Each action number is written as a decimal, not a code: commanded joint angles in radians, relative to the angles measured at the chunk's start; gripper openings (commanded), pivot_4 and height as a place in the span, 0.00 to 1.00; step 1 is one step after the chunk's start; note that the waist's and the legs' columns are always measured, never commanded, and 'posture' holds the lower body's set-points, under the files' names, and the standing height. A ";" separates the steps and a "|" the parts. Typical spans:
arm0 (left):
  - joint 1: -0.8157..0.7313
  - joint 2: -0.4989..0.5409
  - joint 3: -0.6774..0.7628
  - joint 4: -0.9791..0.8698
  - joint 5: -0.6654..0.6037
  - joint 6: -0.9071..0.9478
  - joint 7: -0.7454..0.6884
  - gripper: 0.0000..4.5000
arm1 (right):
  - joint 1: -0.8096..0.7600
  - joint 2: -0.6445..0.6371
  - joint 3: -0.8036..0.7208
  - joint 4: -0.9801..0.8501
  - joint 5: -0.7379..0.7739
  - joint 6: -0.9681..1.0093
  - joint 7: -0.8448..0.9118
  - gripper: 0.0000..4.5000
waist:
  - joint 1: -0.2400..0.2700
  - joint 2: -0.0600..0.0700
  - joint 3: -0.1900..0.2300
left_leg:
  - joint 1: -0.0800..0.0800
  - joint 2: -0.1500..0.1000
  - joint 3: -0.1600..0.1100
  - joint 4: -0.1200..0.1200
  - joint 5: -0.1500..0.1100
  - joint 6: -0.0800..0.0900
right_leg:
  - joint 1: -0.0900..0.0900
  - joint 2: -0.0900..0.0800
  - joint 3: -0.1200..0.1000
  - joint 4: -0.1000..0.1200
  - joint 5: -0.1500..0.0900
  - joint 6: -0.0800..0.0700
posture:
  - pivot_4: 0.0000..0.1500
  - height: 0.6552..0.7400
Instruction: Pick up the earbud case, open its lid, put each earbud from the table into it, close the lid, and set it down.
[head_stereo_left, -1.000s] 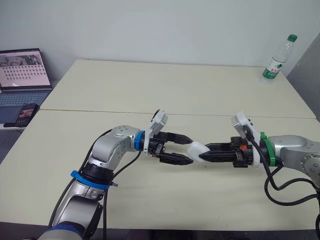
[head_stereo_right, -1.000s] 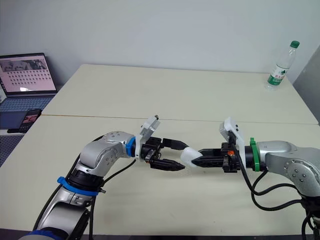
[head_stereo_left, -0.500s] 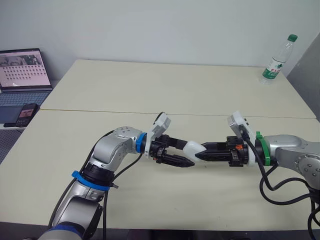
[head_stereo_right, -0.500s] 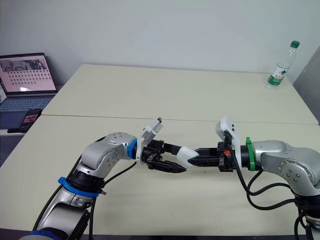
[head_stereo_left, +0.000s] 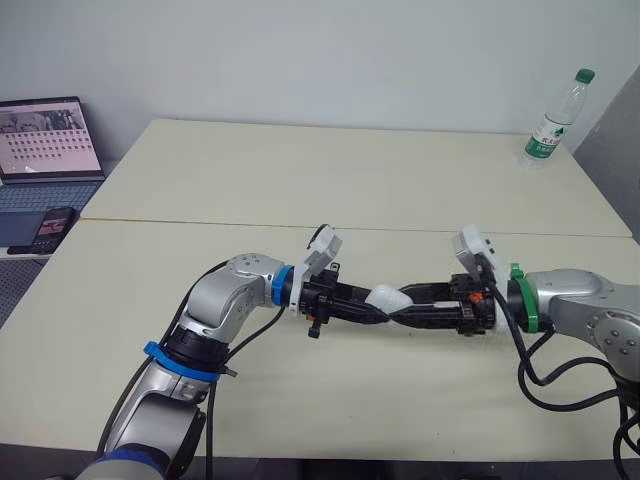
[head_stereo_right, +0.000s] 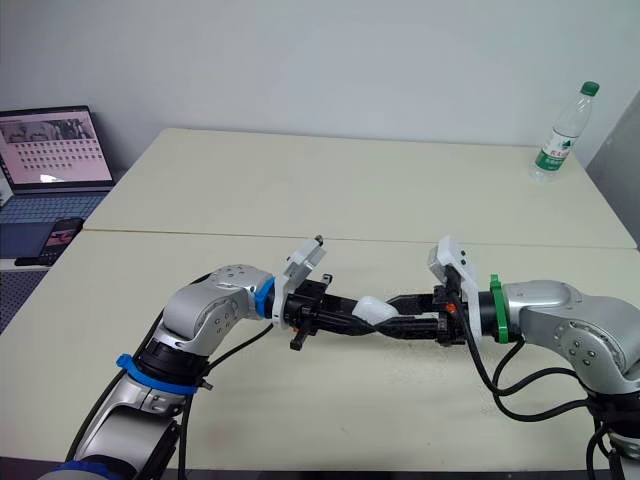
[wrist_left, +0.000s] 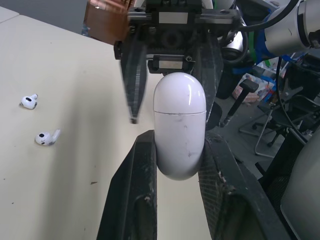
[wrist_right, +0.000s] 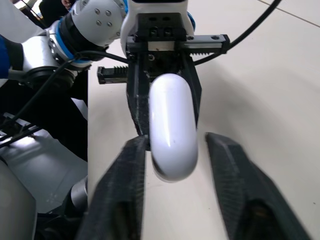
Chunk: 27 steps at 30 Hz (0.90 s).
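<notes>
Change: since a second ago the left gripper (wrist_left: 178, 140) has closed onto the earbud case (wrist_left: 179, 125), and the right gripper (wrist_right: 177, 140), which was holding it then, has let its fingers part.
Left arm: elbow bent, forearm level above the table (head_stereo_left: 300, 180), pointing across toward the right arm.
Left jaws: pinching the lower half of the case, one finger on each side.
Right arm: forearm level too, reaching in the opposite way so the two grippers meet tip to tip.
Right jaws: spread, with the lidded end of the case standing between them; one finger clearly apart from it.
Case: lid shut, held off the table.
Earbuds: first earbud (wrist_left: 46, 137) and second earbud (wrist_left: 29, 101) lie on the table off to one side of the jaws, near each other.
Far end: bottle (head_stereo_left: 553, 118) upright, well beyond the right jaws; laptop (head_stereo_left: 50, 138) beyond the left arm.
</notes>
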 joint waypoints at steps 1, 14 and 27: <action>0.000 -0.001 0.007 -0.012 -0.003 -0.016 -0.001 0.17 | -0.004 0.012 -0.026 -0.032 -0.016 -0.014 -0.014 0.72 | 0.000 0.000 0.000 | 0.000 0.000 0.000 0.000 0.000 0.000 | 0.000 0.000 0.000 0.000 0.000 0.000 | 1.00 0.95; 0.003 -0.007 -0.002 -0.001 0.017 -0.031 -0.003 0.17 | -0.028 0.022 -0.049 0.007 -0.033 0.024 -0.076 1.00 | 0.000 0.000 0.000 | 0.000 0.000 0.000 0.000 0.000 0.000 | 0.000 0.000 0.000 0.001 0.000 0.000 | 1.00 0.95; 0.023 -0.004 -0.013 0.008 0.045 -0.059 -0.015 0.17 | -0.057 0.052 -0.086 0.073 -0.061 0.060 -0.153 1.00 | 0.000 0.000 0.000 | 0.000 0.000 0.000 0.000 0.000 0.000 | 0.000 0.000 0.000 0.001 0.000 0.000 | 1.00 0.95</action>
